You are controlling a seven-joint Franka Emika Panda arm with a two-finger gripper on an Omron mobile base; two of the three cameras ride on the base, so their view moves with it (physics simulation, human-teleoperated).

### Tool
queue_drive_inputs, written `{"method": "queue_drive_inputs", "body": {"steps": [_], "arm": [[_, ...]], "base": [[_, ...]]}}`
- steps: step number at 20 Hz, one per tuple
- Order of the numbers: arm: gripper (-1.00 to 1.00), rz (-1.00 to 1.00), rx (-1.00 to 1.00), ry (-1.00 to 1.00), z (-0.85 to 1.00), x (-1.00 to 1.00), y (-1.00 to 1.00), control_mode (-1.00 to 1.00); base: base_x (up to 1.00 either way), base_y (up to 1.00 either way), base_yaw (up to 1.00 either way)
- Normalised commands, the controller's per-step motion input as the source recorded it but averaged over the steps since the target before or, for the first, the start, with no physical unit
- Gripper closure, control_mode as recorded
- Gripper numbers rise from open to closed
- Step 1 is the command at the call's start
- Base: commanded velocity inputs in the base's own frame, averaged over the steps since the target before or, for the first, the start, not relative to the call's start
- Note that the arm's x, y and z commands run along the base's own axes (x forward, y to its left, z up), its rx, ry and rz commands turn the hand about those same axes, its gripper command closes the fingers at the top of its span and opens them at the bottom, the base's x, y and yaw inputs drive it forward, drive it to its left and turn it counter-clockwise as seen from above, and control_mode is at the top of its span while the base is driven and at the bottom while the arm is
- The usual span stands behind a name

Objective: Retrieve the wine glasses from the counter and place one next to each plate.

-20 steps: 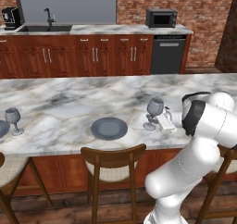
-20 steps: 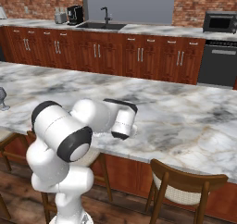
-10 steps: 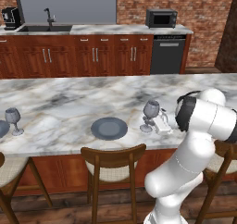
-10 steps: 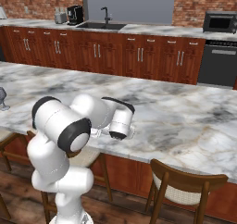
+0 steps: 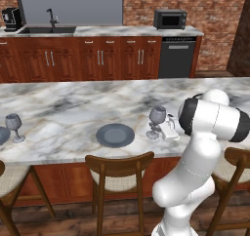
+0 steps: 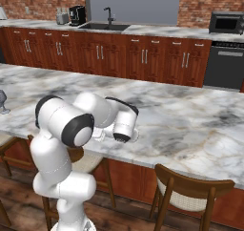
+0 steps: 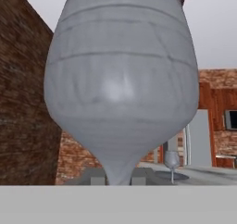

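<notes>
Nearly done: I have the gripper (image 5: 163,128) clenched on the second glass (image 5: 157,116), just right of the plate (image 5: 115,134), release remaining.

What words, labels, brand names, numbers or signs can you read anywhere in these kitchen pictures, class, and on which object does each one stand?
None: no readable text anywhere.
Microwave: front shows no legible brand or digits.
Coffee machine: too small to show any label.
Dishwasher: plain dark front.
Wine glass and plate: unmarked.
</notes>
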Motion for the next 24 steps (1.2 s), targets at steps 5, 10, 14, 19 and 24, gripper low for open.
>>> {"method": "queue_drive_inputs", "body": {"steps": [5,10,14,19,24], "arm": [[1.00,0.00,-0.04,0.00,-0.01,0.39,0.00,-1.00],[1.00,0.01,-0.04,0.00,-0.09,0.36,0.00,-1.00],[1.00,0.02,-0.03,0.00,-0.16,0.15,0.00,-1.00],[1.00,0.03,-0.03,0.00,-0.12,0.00,0.04,-1.00],[1.00,0.01,-0.02,0.00,-0.17,0.00,0.10,-1.00]], "base": [[0.00,0.00,0.00],[0.00,0.00,0.00],[0.00,0.00,0.00],[0.00,0.00,0.00],[0.00,0.00,0.00]]}}
